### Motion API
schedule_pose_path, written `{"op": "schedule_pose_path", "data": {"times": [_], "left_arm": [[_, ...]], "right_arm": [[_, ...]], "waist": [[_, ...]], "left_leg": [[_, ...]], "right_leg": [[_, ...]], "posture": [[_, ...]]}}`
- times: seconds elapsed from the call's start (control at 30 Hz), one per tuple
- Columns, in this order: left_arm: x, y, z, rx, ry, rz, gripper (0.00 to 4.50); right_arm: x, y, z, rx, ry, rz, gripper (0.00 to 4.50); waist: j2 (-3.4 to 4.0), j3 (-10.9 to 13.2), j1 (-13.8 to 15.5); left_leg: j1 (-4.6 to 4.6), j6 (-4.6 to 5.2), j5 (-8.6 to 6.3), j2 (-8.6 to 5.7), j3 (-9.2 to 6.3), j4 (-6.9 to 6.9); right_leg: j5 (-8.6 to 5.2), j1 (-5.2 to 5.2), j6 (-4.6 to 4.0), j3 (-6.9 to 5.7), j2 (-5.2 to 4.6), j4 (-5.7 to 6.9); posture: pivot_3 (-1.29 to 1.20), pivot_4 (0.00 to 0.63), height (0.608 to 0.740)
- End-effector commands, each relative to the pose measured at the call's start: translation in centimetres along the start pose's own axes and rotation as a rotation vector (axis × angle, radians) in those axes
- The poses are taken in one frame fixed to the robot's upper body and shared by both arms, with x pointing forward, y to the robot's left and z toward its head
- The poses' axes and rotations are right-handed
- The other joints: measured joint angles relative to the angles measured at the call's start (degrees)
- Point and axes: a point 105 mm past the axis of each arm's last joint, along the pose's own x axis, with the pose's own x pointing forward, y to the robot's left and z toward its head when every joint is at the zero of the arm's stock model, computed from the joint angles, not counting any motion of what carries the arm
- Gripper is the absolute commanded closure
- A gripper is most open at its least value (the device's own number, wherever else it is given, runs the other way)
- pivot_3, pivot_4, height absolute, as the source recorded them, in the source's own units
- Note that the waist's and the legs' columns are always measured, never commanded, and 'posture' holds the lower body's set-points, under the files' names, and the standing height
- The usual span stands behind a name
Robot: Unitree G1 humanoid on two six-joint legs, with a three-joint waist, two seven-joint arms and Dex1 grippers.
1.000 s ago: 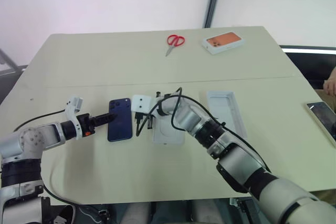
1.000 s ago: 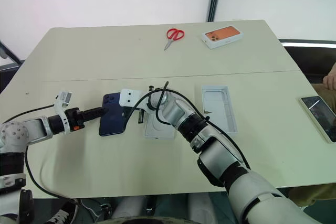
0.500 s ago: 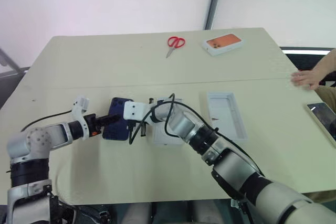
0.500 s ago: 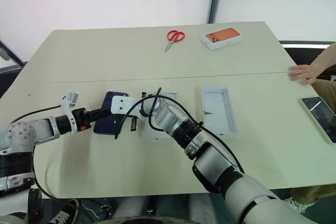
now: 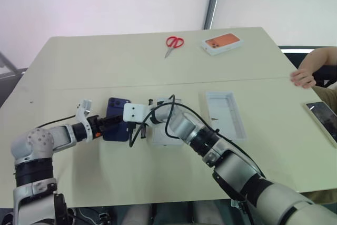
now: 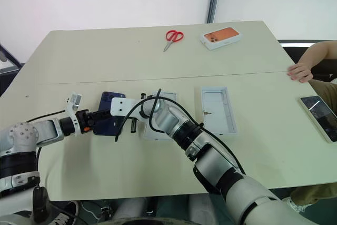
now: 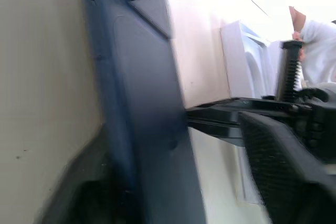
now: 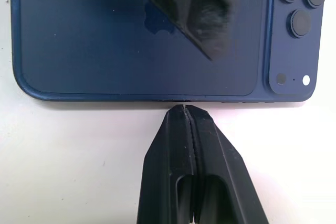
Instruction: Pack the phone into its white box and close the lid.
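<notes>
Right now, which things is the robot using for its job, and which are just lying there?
For the job: the phone, the white box, the left gripper, the right gripper.

Just lying about: the scissors, the box with orange phone picture, another phone.

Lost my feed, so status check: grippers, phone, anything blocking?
Left gripper still closing on the phone. Right gripper shut, tips against phone's long edge. Nothing blocking; the white box is beside it.
</notes>
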Motion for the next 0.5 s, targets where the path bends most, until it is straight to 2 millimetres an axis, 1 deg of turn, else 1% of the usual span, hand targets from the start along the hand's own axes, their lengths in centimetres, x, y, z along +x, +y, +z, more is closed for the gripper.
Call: {"op": "schedule_pose_path", "data": {"times": [0.03,0.07,0.1,0.4,0.43,0.5], "left_arm": [[0.3,0.3,-1.5,-0.037,0.051,0.004,3.63],[0.4,0.3,-1.6,-0.041,0.053,0.001,4.17],[0.4,0.2,-1.8,-0.044,0.058,-0.002,4.47],[0.4,0.1,-2.1,-0.054,0.057,-0.008,4.49],[0.3,-0.1,-1.6,-0.077,0.008,-0.036,4.49],[0.1,-0.4,-0.7,-0.090,-0.074,-0.075,4.49]], "right_arm": [[0.1,0.3,0.6,-0.022,-0.019,0.007,4.50],[0.1,0.3,0.6,-0.022,-0.018,0.006,4.50],[0.1,0.2,0.6,-0.022,-0.016,0.003,4.50],[0.0,0.0,0.3,-0.024,-0.013,-0.009,4.50],[-0.9,-1.1,1.5,0.044,-0.109,-0.051,4.50],[-2.9,-2.6,3.2,0.164,-0.281,-0.093,4.50]], "waist": [[0.00,0.0,0.1],[-0.05,0.0,0.1],[-0.06,0.0,0.1],[-0.06,0.0,0.1],[-0.06,0.0,0.1],[-0.08,0.0,0.3]], "left_leg": [[0.00,-0.01,0.00,0.00,0.00,0.00],[0.00,-0.01,-0.01,0.00,-0.01,0.00],[0.02,-0.01,-0.01,0.00,-0.02,0.00],[0.04,-0.02,-0.02,0.01,0.01,-0.02],[0.04,-0.03,-0.02,0.01,0.01,-0.02],[0.03,-0.03,-0.02,0.01,0.00,-0.02]], "right_leg": [[0.00,0.00,0.00,0.00,0.00,0.00],[0.00,0.01,0.00,0.00,0.00,0.00],[0.00,0.04,-0.01,-0.01,0.00,-0.01],[-0.01,0.03,-0.02,0.01,0.01,-0.03],[-0.01,0.03,-0.02,0.01,0.01,-0.03],[-0.01,0.04,-0.02,0.01,0.00,-0.03]], "posture": [[0.00,0.150,0.740],[0.00,0.150,0.740],[0.00,0.150,0.740],[0.00,0.150,0.740],[0.00,0.150,0.740],[0.00,0.150,0.740]]}}
